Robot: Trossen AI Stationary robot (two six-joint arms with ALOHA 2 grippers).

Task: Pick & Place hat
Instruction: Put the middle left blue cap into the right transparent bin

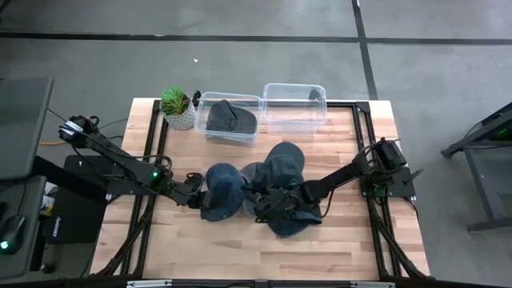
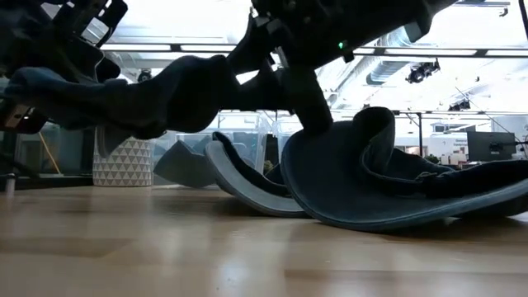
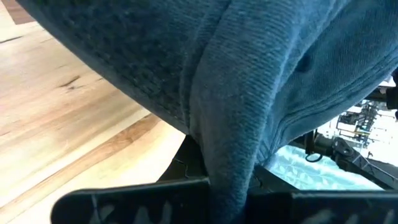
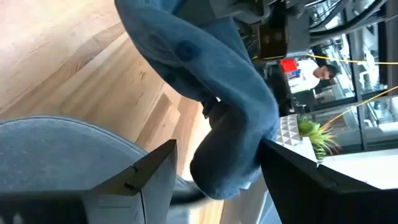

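Left jaws clamped on lifted hat [image 1: 222, 190] | right jaws spread beside it

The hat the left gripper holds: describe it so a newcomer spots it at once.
Start at the two clear bins along the table's far edge, then come to the cluster of blue hats mid-table. It is the leftmost hat, pinched by the left gripper and lifted clear of the wood, unlike the others lying flat.

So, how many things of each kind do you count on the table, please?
blue hats: 4 (3 overlapping in the middle, 1 in a bin)
clear bins: 2
potted plant: 1
Total: 7
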